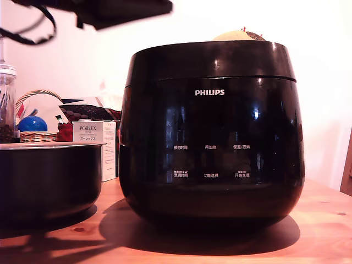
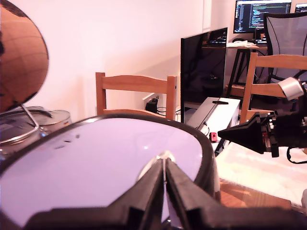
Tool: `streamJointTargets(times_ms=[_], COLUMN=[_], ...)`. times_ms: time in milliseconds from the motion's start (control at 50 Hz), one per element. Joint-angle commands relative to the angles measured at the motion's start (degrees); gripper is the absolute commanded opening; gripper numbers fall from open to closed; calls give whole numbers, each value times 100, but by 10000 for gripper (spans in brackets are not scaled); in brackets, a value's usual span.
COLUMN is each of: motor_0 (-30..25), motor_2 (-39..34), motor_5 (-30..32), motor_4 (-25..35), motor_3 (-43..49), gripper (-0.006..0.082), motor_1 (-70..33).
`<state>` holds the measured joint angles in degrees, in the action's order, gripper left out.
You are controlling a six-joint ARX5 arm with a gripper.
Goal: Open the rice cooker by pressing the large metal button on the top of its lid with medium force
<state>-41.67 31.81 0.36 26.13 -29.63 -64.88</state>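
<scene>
Rice cooker [image 1: 212,137] is what stands in the middle of the wooden table [image 1: 324,220], its lid [image 1: 209,60] down. At the exterior view's left sit a low black pot [image 1: 49,179] and a white box [image 1: 96,137]. In the wrist view, the gripper [image 2: 164,165], fingers pressed together, holds nothing above the glossy lid.

Lid [image 1: 209,55] top hidden from exterior view — button unseen; pot [image 1: 49,176] cut by edge.
</scene>
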Motion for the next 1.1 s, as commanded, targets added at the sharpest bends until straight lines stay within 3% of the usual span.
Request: streamJointTargets(times_ms=[0, 420, 1080], motor_0=[-85, -448, -654], motor_2=[164, 918, 1043], motor_5=[15, 17, 216], motor_4=[-68, -702, -1012], motor_3=[-87, 181, 767], gripper=[-24, -24, -24], motor_1=[-111, -890, -1322])
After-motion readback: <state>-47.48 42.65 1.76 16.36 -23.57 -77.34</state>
